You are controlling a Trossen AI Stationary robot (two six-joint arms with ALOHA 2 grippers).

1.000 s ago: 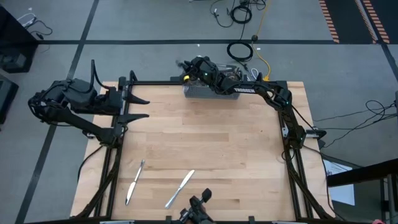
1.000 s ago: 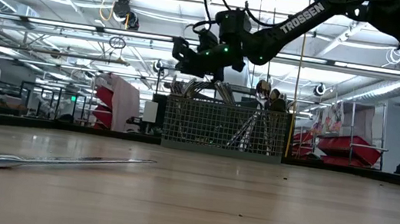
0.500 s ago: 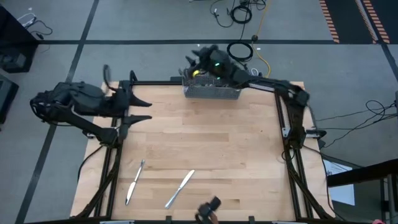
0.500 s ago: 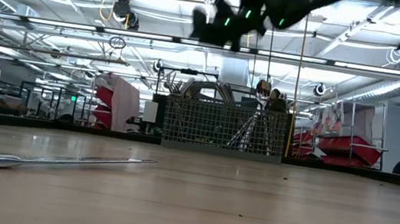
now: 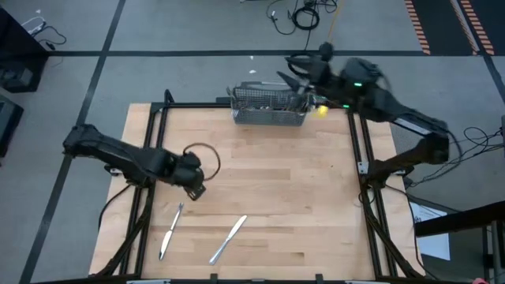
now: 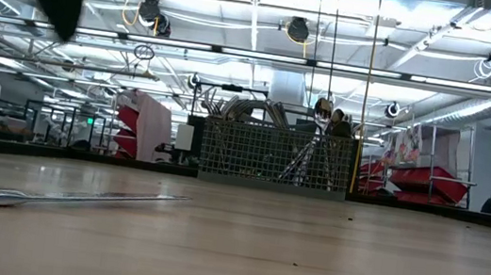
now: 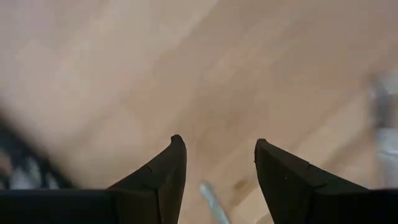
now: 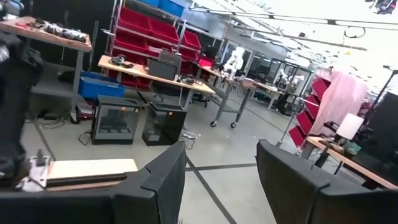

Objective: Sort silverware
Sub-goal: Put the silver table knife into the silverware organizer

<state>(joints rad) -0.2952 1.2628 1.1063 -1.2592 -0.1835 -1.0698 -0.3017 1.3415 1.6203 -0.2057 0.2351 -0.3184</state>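
Left end effector (image 5: 192,188), open and empty, has swung down over the knife (image 5: 171,230) at lower left; right end effector (image 5: 293,71), open, has left the basket (image 5: 268,117)

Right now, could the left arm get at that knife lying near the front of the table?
Probably yes. The left gripper hangs open just above the knife, and bare table lies between them.

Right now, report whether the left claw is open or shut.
Open: the left claw shows a clear gap between its fingers, nothing held.
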